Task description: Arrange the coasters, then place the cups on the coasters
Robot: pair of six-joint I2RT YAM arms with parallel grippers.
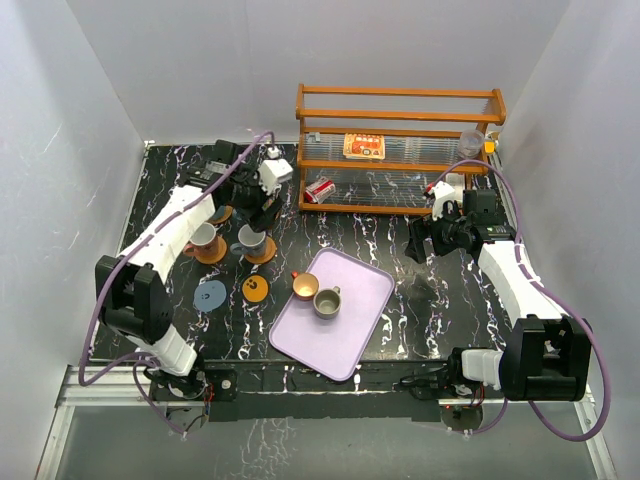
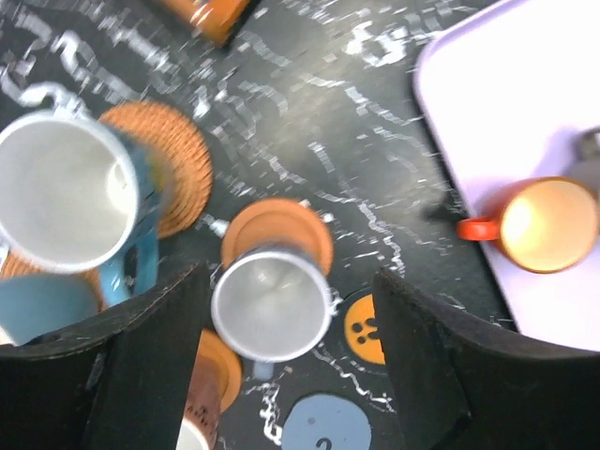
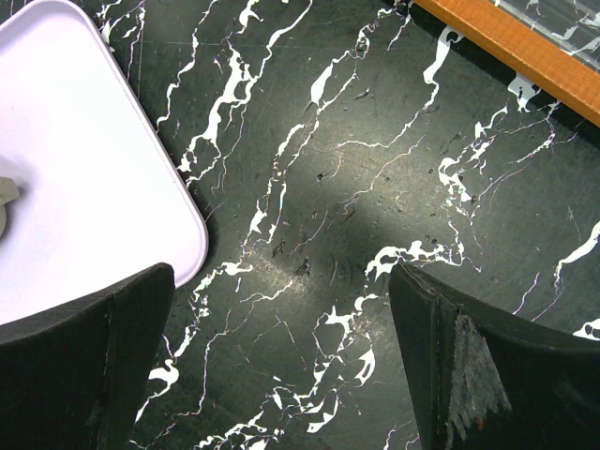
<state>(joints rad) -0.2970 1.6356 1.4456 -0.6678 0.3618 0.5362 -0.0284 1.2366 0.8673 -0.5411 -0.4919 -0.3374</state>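
In the top view the left hand point(image 1: 257, 218) hung in the upper left of the frame over a pale blue-grey ceramic cup point(image 1: 250, 240). That cup stood on a plain orange round coaster point(image 1: 264, 252), next to a pink ceramic cup point(image 1: 205, 236) on a second orange coaster point(image 1: 212, 252). Below them a grey-blue disc coaster point(image 1: 210, 295) and an orange coaster with black dots point(image 1: 256, 289) lay uncovered on the black marbled table point(image 1: 430, 320). A small orange-lined cup point(image 1: 304, 286) and an olive-grey cup point(image 1: 327, 301) stood on the lilac rectangular tray point(image 1: 350, 340). The right hand point(image 1: 418, 243) hovered right of centre.

In the left wrist view the jaws stood open above the blue-grey cup, not gripping it. The gap was clear on the right, and the left finger point(image 2: 141, 375) was well above the rim. A blue cup with a white inside point(image 2: 66, 192) sat on a woven brown rattan coaster point(image 2: 178, 164) at upper left, near that finger. The step looked like moving away from the freed cup.

In the right wrist view the right hand gaped wide over bare table, holding nothing, with the tray's corner at upper left.
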